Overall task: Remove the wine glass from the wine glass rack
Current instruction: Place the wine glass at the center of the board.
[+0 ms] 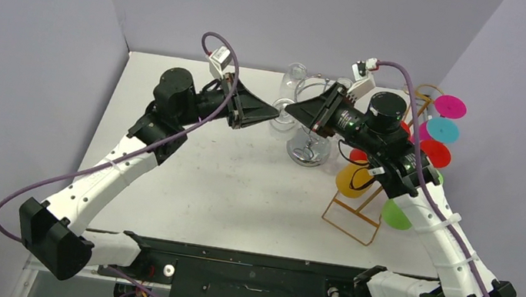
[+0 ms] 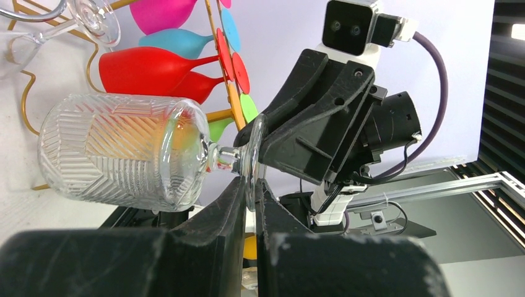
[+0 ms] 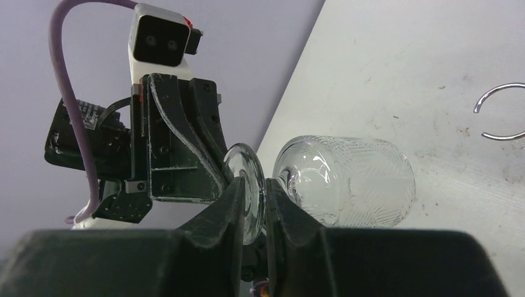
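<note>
The wine glass [image 2: 124,151] hangs upside down in the air over the tabletop's [image 1: 238,192] far middle, off the rack [image 1: 349,221], its foot pinched by my left hand [image 2: 251,185] and right hand [image 3: 254,185] together, so I judge a handover: one must release first.

No legible txt, labels, brands or nos. in any cam view.
</note>
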Controlling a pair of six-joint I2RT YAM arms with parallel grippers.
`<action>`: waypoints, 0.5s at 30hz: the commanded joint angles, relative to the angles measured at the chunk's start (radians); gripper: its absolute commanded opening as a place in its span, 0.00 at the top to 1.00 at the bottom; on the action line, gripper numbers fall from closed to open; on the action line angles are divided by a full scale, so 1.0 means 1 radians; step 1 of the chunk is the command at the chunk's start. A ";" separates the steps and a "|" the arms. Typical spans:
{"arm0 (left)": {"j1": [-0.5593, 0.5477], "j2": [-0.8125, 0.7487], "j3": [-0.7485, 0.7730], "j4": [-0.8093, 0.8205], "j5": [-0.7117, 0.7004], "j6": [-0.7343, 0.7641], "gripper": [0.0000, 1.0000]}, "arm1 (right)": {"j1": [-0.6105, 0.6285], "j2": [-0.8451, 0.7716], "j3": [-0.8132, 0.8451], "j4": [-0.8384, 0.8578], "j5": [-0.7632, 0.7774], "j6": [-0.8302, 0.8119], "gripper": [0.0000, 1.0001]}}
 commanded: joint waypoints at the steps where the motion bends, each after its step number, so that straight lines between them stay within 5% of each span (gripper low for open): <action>1: 0.001 -0.013 0.079 0.137 0.017 -0.007 1.00 | 0.006 0.020 -0.018 0.106 -0.069 0.066 0.98; 7: 0.001 0.000 0.091 0.141 0.007 0.010 1.00 | -0.006 0.016 -0.048 0.156 -0.088 0.120 1.00; 15: 0.001 0.022 0.108 0.129 -0.031 0.058 0.69 | -0.061 0.005 -0.140 0.407 -0.119 0.385 1.00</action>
